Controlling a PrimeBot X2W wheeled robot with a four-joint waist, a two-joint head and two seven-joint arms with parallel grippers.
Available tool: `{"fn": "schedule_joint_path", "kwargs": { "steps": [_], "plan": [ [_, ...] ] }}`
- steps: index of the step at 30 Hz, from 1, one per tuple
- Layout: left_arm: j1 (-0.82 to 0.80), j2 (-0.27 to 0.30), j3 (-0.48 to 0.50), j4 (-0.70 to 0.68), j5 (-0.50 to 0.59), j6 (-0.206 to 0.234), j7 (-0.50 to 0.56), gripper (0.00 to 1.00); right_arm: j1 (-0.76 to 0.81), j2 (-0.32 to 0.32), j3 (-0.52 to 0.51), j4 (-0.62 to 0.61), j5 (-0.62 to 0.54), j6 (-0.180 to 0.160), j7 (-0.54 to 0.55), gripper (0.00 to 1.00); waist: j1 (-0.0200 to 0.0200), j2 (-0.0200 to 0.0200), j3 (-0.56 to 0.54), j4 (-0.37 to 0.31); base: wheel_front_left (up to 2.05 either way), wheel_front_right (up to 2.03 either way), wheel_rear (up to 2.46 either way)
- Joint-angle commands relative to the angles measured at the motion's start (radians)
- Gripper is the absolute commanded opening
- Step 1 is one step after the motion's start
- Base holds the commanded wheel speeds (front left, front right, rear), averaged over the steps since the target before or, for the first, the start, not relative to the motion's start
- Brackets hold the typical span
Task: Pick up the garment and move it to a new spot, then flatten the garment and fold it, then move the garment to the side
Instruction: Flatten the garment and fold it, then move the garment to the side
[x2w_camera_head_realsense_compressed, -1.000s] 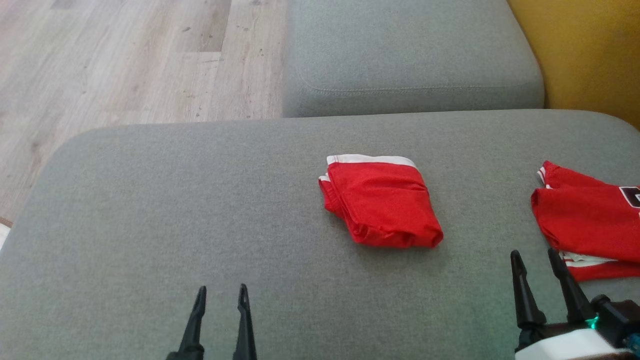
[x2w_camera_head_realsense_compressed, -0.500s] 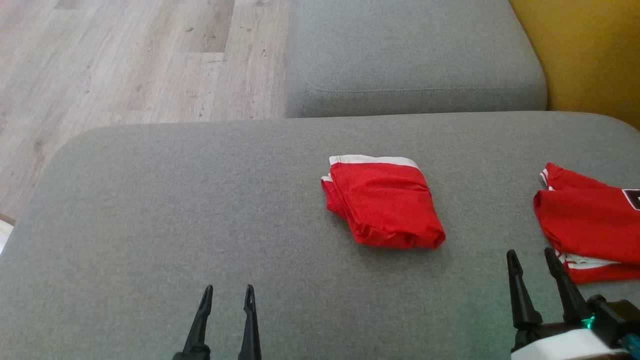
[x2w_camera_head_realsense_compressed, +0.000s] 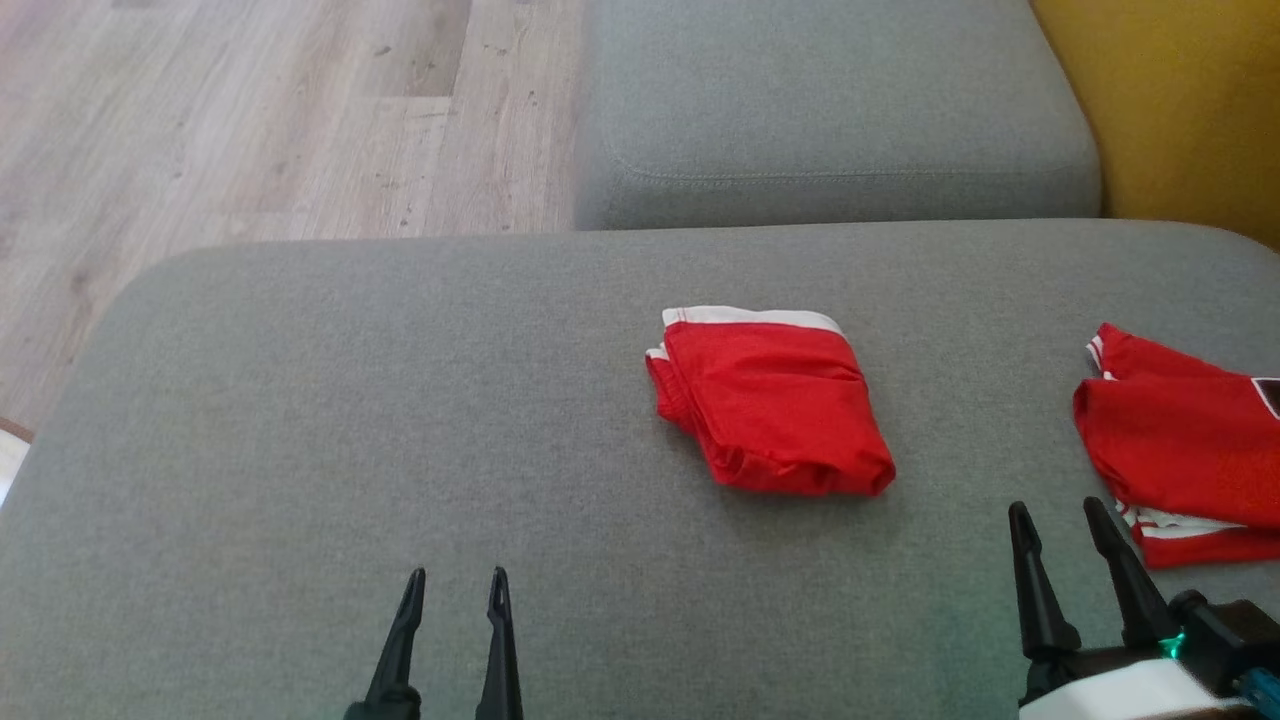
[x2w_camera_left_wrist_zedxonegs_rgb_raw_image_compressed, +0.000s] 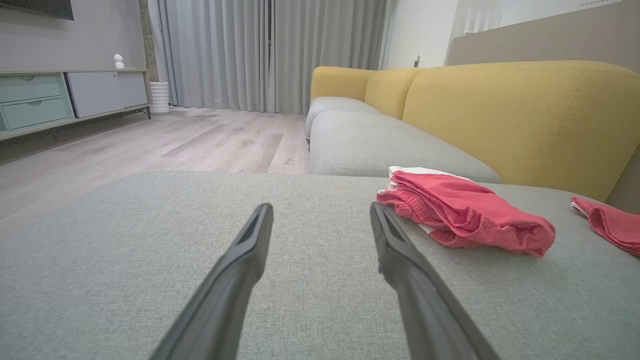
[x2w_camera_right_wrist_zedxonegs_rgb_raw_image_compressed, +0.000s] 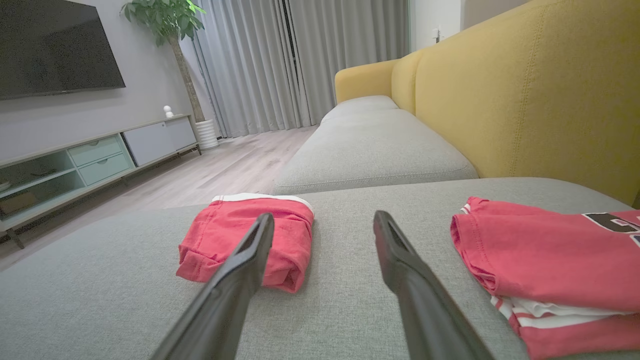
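Fwd-left of R end effector (x2w_camera_head_realsense_compressed: 1055, 506): garment (x2w_camera_head_realsense_compressed: 770, 400)

You're in a home living room. A sofa (x2w_camera_right_wrist_zedxonegs_rgb_raw_image_compressed: 525, 100) with grey seats and a yellow back faces, across the wood floor (x2w_camera_right_wrist_zedxonegs_rgb_raw_image_compressed: 225, 170), a wall-mounted television (x2w_camera_right_wrist_zedxonegs_rgb_raw_image_compressed: 50, 45) above a low drawer cabinet (x2w_camera_right_wrist_zedxonegs_rgb_raw_image_compressed: 100, 150). Beyond the sofa's far end are a potted plant (x2w_camera_right_wrist_zedxonegs_rgb_raw_image_compressed: 165, 15) and full-length grey curtains (x2w_camera_right_wrist_zedxonegs_rgb_raw_image_compressed: 260, 65).

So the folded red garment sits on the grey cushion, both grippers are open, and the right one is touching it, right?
Not quite. The right gripper is not touching the folded red garment; the head view shows grey cushion between them. Both grippers are open, the left gripper too.
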Motion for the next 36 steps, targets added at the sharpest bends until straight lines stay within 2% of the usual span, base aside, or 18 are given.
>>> {"fn": "schedule_joint_path", "kwargs": {
  "steps": [1, 10, 14, 18, 25, 32, 33, 34, 35, 36],
  "plan": [
    [-0.059, -0.002, 0.022, -0.034, 0.001, 0.005, -0.005, 1.0, -0.027, -0.021, 0.017, -0.029, -0.011, -0.001, -0.012, 1.0, 0.0, -0.0001, 0.005, 0.003, 0.0, 0.0, 0.0],
    [-0.073, -0.002, 0.014, -0.051, -0.003, 0.014, -0.005, 1.0, -0.08, -0.039, 0.045, -0.008, -0.001, -0.001, -0.012, 1.0, 0.0, -0.0001, 0.094, 0.01, 0.0, 0.0, 0.0],
    [-0.112, -0.002, 0.004, -0.057, -0.008, 0.018, -0.005, 1.0, -0.178, -0.069, 0.075, 0.024, 0.01, -0.001, -0.012, 1.0, 0.0, -0.0001, 0.182, 0.011, 0.0, 0.0, 0.0],
    [-0.169, -0.002, -0.013, -0.055, -0.003, 0.022, -0.005, 1.0, -0.307, -0.087, 0.108, 0.106, 0.044, -0.001, -0.002, 1.0, 0.0, -0.0001, 0.257, 0.016, 0.0, 0.0, 0.0],
    [-0.244, -0.002, -0.045, -0.033, -0.013, 0.022, -0.005, 1.0, -0.508, -0.069, 0.124, 0.277, 0.131, -0.001, 0.125, 1.0, 0.0, -0.0001, 0.328, 0.032, 0.0, 0.0, 0.0],
    [-0.292, -0.002, -0.082, 0.0, -0.054, 0.03, -0.005, 1.0, -0.612, -0.048, 0.223, 0.43, 0.236, -0.001, 0.247, 1.0, 0.0, -0.0001, 0.346, 0.055, 0.0, 0.0, 0.0],
    [-0.295, -0.002, -0.087, 0.003, -0.059, 0.032, -0.005, 1.0, -0.614, -0.045, 0.244, 0.443, 0.257, -0.001, 0.267, 0.8, 0.0, -0.0001, 0.346, 0.057, 0.0, 0.0, 0.0],
    [-0.297, -0.002, -0.09, 0.005, -0.062, 0.034, -0.005, 1.0, -0.614, -0.041, 0.261, 0.452, 0.284, -0.001, 0.285, 0.37, 0.0, -0.0001, 0.345, 0.057, 0.0, 0.0, 0.0],
    [-0.298, -0.002, -0.093, 0.007, -0.065, 0.037, -0.005, 1.0, -0.614, -0.041, 0.278, 0.453, 0.309, -0.001, 0.295, 0.0, 0.0, -0.0001, 0.343, 0.057, 0.0, 0.0, 0.0],
    [-0.299, -0.002, -0.094, 0.009, -0.068, 0.039, -0.005, 1.0, -0.614, -0.047, 0.294, 0.451, 0.326, -0.001, 0.297, 0.0, 0.0, -0.0001, 0.342, 0.055, 0.0, 0.0, 0.0]
  ]
}}
